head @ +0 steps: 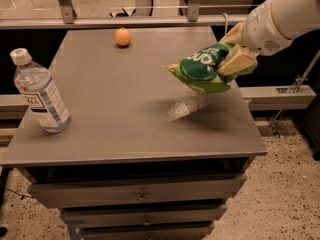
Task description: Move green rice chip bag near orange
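The green rice chip bag (200,68) hangs in the air above the right side of the grey table (125,114), tilted, with its shadow on the tabletop below it. My gripper (235,51) is shut on the bag's right end, its tan fingers (237,62) pinching it; the white arm reaches in from the upper right. The orange (122,36) sits on the table near the far edge, well to the left of the bag and apart from it.
A clear plastic water bottle (40,95) with a white cap stands at the table's left edge. Drawers sit below the tabletop. A metal rail and posts run behind the far edge. Speckled floor lies to the right.
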You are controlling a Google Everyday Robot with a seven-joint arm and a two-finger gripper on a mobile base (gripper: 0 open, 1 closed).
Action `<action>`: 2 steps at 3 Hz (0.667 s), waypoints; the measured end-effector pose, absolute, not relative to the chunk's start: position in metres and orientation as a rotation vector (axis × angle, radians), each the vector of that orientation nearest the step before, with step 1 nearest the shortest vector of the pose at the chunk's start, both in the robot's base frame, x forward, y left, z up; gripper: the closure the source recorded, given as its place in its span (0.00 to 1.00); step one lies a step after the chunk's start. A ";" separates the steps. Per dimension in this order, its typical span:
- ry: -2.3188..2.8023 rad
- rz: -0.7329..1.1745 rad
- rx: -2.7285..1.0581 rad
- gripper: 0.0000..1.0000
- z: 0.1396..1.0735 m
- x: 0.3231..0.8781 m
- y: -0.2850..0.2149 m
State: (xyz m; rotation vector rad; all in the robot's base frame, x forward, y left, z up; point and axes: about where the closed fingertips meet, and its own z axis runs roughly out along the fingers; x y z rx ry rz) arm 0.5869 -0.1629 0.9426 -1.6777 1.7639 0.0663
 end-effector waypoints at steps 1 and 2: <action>1.710 0.050 -1.689 1.00 0.947 0.597 -0.155; 1.606 0.033 -1.720 1.00 0.947 0.626 -0.142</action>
